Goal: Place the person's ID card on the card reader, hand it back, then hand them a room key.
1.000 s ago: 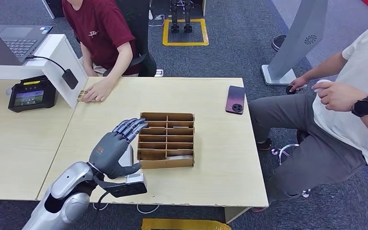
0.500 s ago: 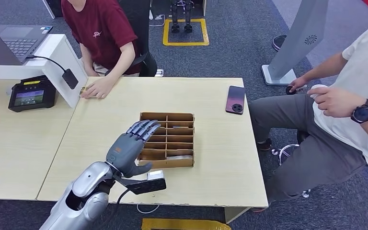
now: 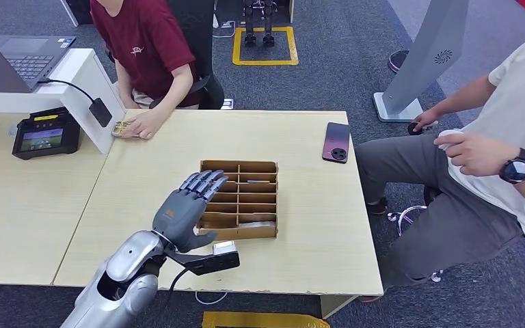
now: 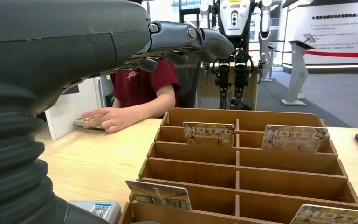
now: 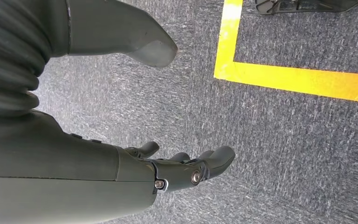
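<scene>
My left hand (image 3: 188,205) hovers with straight fingers above the left side of a wooden slotted box (image 3: 246,232) and holds nothing. In the left wrist view the fingers (image 4: 186,39) reach out over the box (image 4: 191,172), which holds several hotel key cards (image 4: 208,133) standing in its slots. A person in a red shirt rests a hand (image 3: 140,125) on a card (image 3: 119,128) at the table's far left edge. A small white device with a QR code (image 4: 93,210) lies beside the box. My right hand (image 5: 182,170) hangs over the carpet, fingers apart and holding nothing.
A black terminal with a screen (image 3: 41,133) sits on the left desk, in front of a white partition with a laptop (image 3: 31,61) on it. A dark phone (image 3: 335,142) lies near the table's far right corner. A second person (image 3: 492,137) sits at the right.
My left hand has moved right, from beside the box to over its left slots, and has hardly moved in the last half second. The red-shirted person's hand slid slightly right.
</scene>
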Tool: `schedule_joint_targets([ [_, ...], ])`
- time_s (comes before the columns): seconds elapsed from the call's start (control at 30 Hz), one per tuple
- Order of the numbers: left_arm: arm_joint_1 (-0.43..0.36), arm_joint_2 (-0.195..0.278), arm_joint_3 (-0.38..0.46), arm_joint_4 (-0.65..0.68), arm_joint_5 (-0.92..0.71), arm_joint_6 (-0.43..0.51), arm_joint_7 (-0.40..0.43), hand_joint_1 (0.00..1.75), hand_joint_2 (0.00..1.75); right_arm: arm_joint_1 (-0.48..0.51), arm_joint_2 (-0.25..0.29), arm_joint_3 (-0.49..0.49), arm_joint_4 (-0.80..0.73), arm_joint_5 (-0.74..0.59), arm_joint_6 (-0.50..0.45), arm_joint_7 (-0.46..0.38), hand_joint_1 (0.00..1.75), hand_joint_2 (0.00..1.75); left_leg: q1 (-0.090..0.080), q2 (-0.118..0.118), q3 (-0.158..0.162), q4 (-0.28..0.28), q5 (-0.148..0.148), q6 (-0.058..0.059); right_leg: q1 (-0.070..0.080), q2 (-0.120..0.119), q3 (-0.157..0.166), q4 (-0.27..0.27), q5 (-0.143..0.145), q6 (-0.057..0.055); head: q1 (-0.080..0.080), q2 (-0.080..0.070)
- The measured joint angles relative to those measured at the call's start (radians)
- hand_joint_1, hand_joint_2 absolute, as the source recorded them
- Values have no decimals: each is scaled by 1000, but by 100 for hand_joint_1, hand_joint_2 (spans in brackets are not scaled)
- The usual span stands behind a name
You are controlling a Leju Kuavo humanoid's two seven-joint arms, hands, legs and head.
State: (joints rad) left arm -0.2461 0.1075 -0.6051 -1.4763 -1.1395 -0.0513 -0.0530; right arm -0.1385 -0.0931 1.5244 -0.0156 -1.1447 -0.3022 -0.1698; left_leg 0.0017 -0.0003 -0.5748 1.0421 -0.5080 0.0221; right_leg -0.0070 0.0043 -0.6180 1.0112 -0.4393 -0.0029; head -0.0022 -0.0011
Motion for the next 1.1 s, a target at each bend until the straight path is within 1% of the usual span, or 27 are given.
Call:
schedule_joint_targets([
  [0.63, 24, -16, 84, 15, -79, 2, 14, 0, 175, 0, 0, 0, 5, 7, -3, -10, 0, 175, 0, 0, 0, 0, 0, 0, 0, 0, 0, 0, 0, 0, 0, 0],
  [0.8, 30, -15, 92, 25, -84, -1, 11, 0, 175, 0, 0, 0, 6, 11, -4, -10, 0, 175, 0, 0, 0, 0, 0, 0, 0, 0, 0, 0, 0, 0, 0, 0],
  [1.1, 30, -7, 94, 41, -49, -21, -19, 0, 175, 0, -2, 0, 8, 17, -4, -10, 0, 175, 0, 0, 0, 0, 0, 0, 0, 0, 0, 0, 0, 0, 0, 0],
])
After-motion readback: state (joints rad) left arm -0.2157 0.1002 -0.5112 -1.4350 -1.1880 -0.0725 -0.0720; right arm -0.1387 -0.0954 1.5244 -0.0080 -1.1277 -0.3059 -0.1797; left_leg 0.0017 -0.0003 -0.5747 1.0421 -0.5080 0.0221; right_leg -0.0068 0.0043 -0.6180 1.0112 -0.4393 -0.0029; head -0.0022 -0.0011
